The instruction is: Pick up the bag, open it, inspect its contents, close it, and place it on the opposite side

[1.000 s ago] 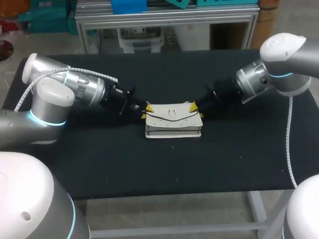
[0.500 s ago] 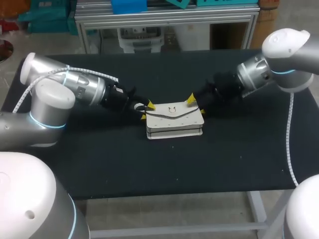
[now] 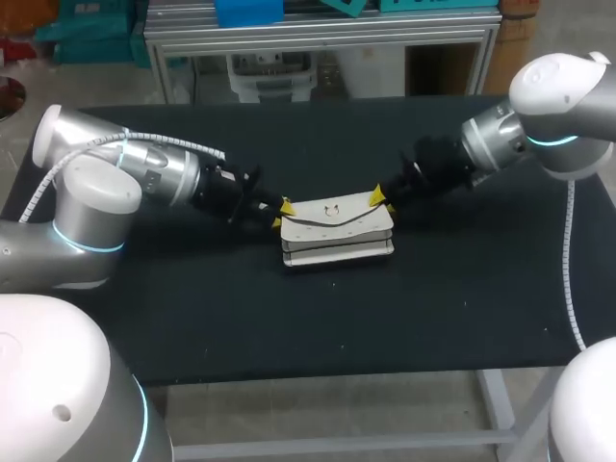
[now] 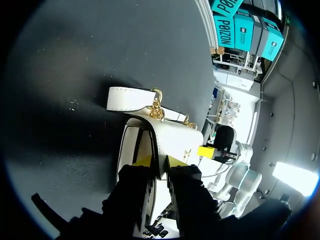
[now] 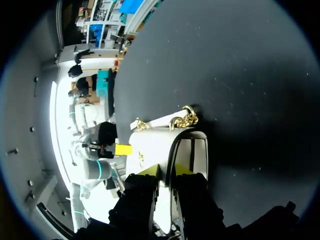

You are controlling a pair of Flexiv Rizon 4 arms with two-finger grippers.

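I see the small white leather flap bag (image 3: 337,236) sitting mid-frame on the black table (image 3: 289,318). My left gripper (image 3: 281,214) is pinched narrow on the flap's left edge. My right gripper (image 3: 382,199) grips the right edge likewise.

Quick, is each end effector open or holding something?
Left end effector: closed on the bag, at its flap.
Right end effector: closed on the bag's flap too.

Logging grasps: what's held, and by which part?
The white leather chain-strap handbag: left gripper pinches its flap at the left end, right gripper at the right.
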